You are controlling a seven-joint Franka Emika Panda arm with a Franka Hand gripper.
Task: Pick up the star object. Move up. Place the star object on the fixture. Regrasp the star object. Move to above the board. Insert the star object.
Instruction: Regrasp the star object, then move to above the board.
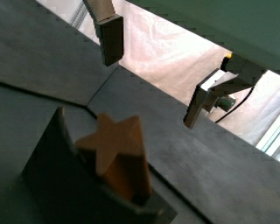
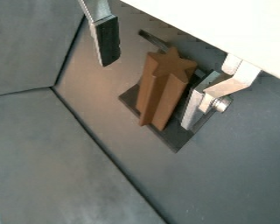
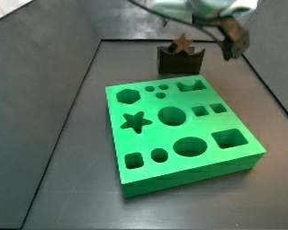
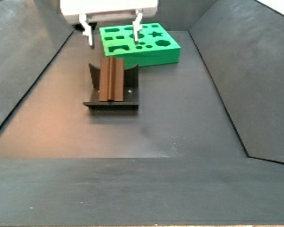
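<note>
The brown star object (image 2: 164, 87) rests on the dark fixture (image 1: 55, 171), leaning along it; both side views show the star object (image 3: 180, 42) (image 4: 113, 78) on the fixture (image 3: 179, 62) (image 4: 110, 104). My gripper (image 2: 150, 92) is open, its two fingers spread wide and apart from the piece, with nothing held. In a side view the gripper (image 4: 111, 35) hangs just above the star object's far end. The green board (image 3: 183, 135) lies apart from the fixture; its star-shaped hole (image 3: 136, 121) is empty.
Dark sloping walls (image 4: 26, 80) enclose the grey floor. The board (image 4: 138, 44) sits right behind the fixture in a side view. A pale sheet (image 1: 166, 52) shows beyond the wall in a wrist view.
</note>
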